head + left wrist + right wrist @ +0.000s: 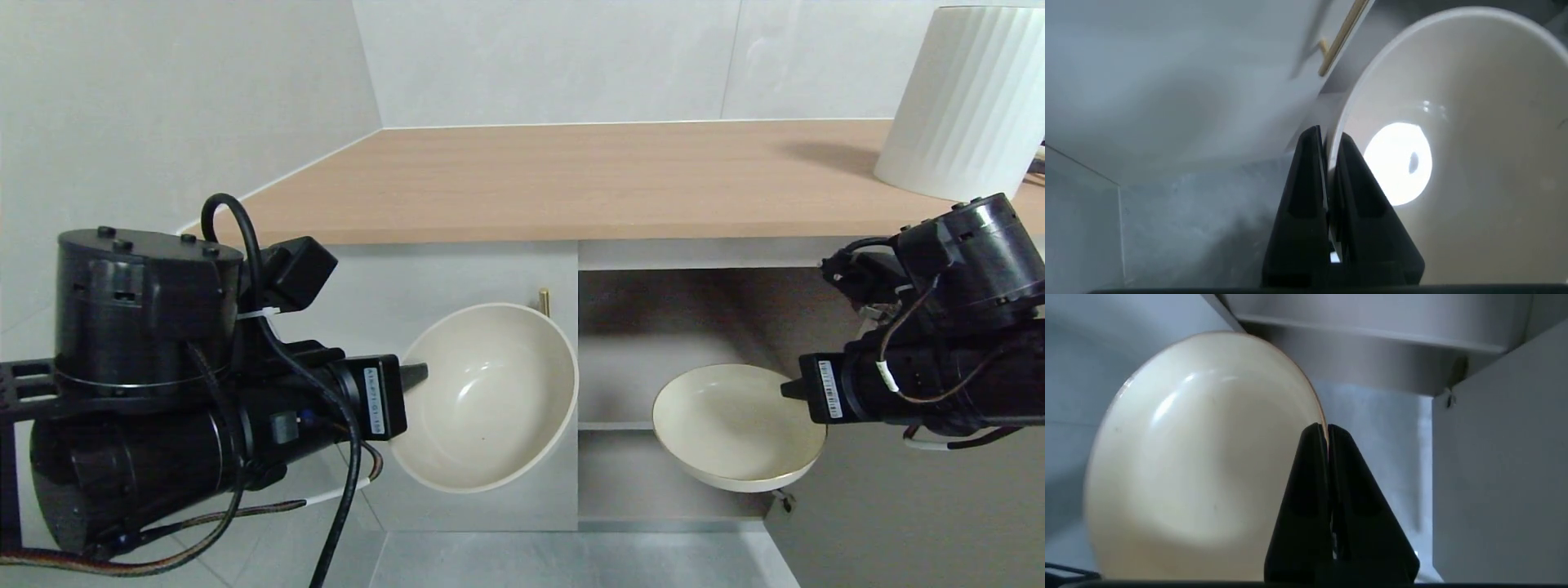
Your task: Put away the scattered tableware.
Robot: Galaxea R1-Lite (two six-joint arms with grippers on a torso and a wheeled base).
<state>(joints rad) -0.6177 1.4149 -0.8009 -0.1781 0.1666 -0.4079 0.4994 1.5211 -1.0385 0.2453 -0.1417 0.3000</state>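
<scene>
- The left gripper (420, 373) was clamped on the rim of one deep cream bowl (490, 400), which it held tilted in the air before the closed cabinet door (457, 269).
- The right gripper (788, 389) pinched the rim of one shallow cream dish (731, 425), in front of the open cabinet compartment (694, 327).
- One white lamp (963, 98) stood on the wooden counter (571, 180), far right.

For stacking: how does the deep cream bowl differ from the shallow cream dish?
Depth: the deep cream bowl has high walls, the shallow cream dish low ones. Pose: bowl tipped steeply, dish nearly level. Place: bowl before the closed door, dish before the open compartment. Both are gripped by the rim.
</scene>
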